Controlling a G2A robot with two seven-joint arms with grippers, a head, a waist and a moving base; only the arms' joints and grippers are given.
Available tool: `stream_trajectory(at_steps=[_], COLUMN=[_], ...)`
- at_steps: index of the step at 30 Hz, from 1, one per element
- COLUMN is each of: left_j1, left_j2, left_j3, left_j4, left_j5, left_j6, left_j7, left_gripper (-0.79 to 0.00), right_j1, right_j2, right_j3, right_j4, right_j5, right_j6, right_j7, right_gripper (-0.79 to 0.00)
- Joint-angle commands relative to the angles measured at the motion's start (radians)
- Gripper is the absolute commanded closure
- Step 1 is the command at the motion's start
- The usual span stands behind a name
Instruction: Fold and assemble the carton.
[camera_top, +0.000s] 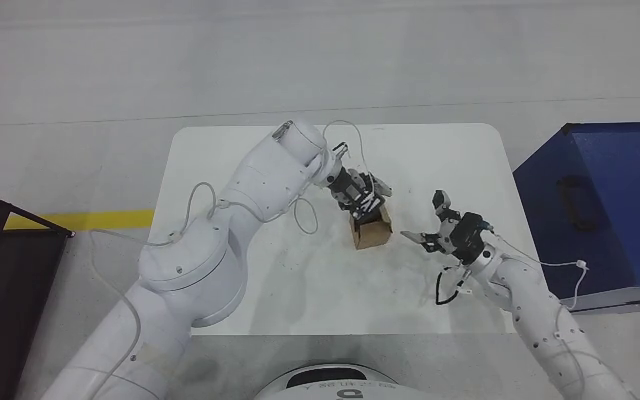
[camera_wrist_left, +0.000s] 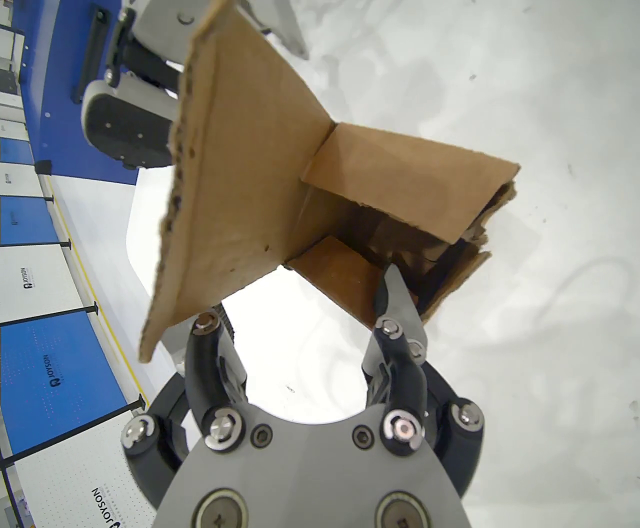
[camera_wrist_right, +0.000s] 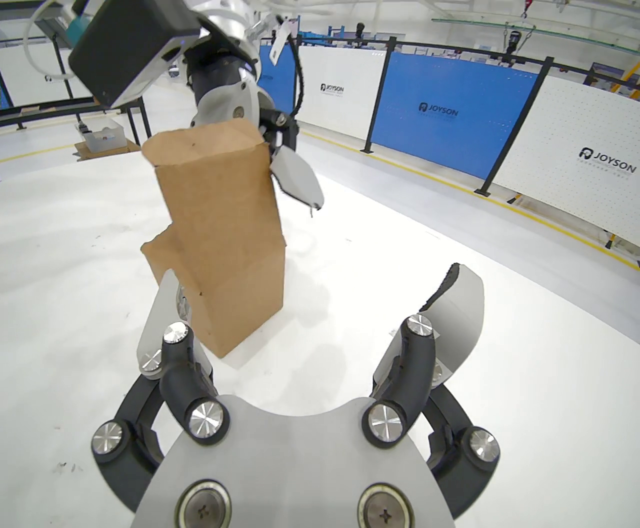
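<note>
White table (camera_top: 250, 290) is carrying the brown carton (camera_top: 372, 232), which is standing upright near the top view's centre. The left gripper (camera_top: 373, 198) is sitting at its upper end, jaws spread and clamping nothing. Its wrist view is showing one fingertip (camera_wrist_left: 394, 287) poking inside the open end. The right gripper (camera_top: 426, 221) is hovering just right of the carton, wide open and empty.

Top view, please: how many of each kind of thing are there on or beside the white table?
Carton: 1
Grippers: 2 (left gripper, right gripper)
Blue box: 1
Total: 4
</note>
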Motion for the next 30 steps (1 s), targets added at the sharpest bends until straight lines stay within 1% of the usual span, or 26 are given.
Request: stream_trajectory(at_steps=[1, 2, 6, 9, 11, 12, 13, 14, 15, 16, 18, 19, 20, 21, 26, 28, 30], left_j1=[0.002, 0.003, 0.008, 0.009, 0.009, 0.008, 0.007, 0.007, 0.006, 0.005, 0.003, 0.002, 0.000, -0.004, -0.037, -0.057, -0.078], left_j2=[0.000, 0.000, 0.000, -0.001, -0.002, -0.002, -0.002, -0.002, -0.001, 0.000, 0.002, 0.003, 0.006, 0.008, 0.028, 0.041, 0.057], left_j3=[0.000, 0.000, 0.000, 0.000, 0.000, 0.000, 0.000, -0.002, -0.003, -0.005, -0.007, -0.009, -0.012, -0.015, -0.045, -0.073, -0.102], left_j4=[-0.002, -0.003, -0.007, -0.007, -0.007, -0.007, -0.006, -0.006, -0.005, -0.003, 0.006, 0.013, 0.021, 0.031, 0.096, 0.122, 0.146], left_j5=[0.006, 0.010, 0.031, 0.040, 0.041, 0.041, 0.039, 0.035, 0.030, 0.025, 0.016, 0.011, 0.003, -0.003, -0.063, -0.121, -0.181], left_j6=[0.003, 0.006, 0.012, 0.013, 0.015, 0.018, 0.023, 0.031, 0.039, 0.048, 0.058, 0.061, 0.063, 0.066, 0.102, 0.148, 0.206], left_j7=[0.003, 0.005, 0.011, 0.013, 0.012, 0.013, 0.012, 0.016, 0.023, 0.029, 0.042, 0.047, 0.053, 0.057, 0.060, 0.086, 0.136], left_gripper=[0.000, 0.000, 0.000, 0.000, 0.000, 0.000, 0.000, 0.000, -0.102, -0.160, -0.237, -0.360, -0.696, -0.785, -0.785, -0.785, -0.785], right_j1=[0.000, 0.000, 0.005, 0.012, 0.016, 0.020, 0.024, 0.028, 0.031, 0.033, 0.035, 0.035, 0.033, 0.030, 0.005, -0.011, -0.029], right_j2=[-0.003, -0.005, -0.013, -0.020, -0.024, -0.026, -0.027, -0.029, -0.030, -0.031, -0.032, -0.032, -0.032, -0.032, -0.028, -0.025, -0.021], right_j3=[0.003, 0.003, -0.006, -0.033, -0.045, -0.051, -0.056, -0.060, -0.061, -0.063, -0.062, -0.059, -0.055, -0.050, -0.018, -0.001, 0.017], right_j4=[0.003, 0.003, -0.011, -0.027, -0.027, -0.025, -0.024, -0.021, -0.019, -0.017, -0.018, -0.019, -0.022, -0.025, -0.051, -0.069, -0.093], right_j5=[0.030, 0.048, 0.075, 0.058, 0.050, 0.050, 0.052, 0.053, 0.054, 0.053, 0.050, 0.049, 0.049, 0.048, 0.046, 0.044, 0.043], right_j6=[0.016, 0.023, 0.051, 0.067, 0.074, 0.075, 0.075, 0.071, 0.069, 0.068, 0.068, 0.070, 0.071, 0.070, 0.067, 0.062, 0.052], right_j7=[-0.002, 0.001, 0.033, 0.075, 0.099, 0.112, 0.121, 0.127, 0.131, 0.133, 0.130, 0.127, 0.123, 0.119, 0.100, 0.092, 0.087], right_gripper=[-0.585, -0.591, -0.551, -0.563, -0.591, -0.643, -0.668, -0.671, -0.668, -0.668, -0.656, -0.656, -0.656, -0.656, -0.650, -0.650, -0.653])
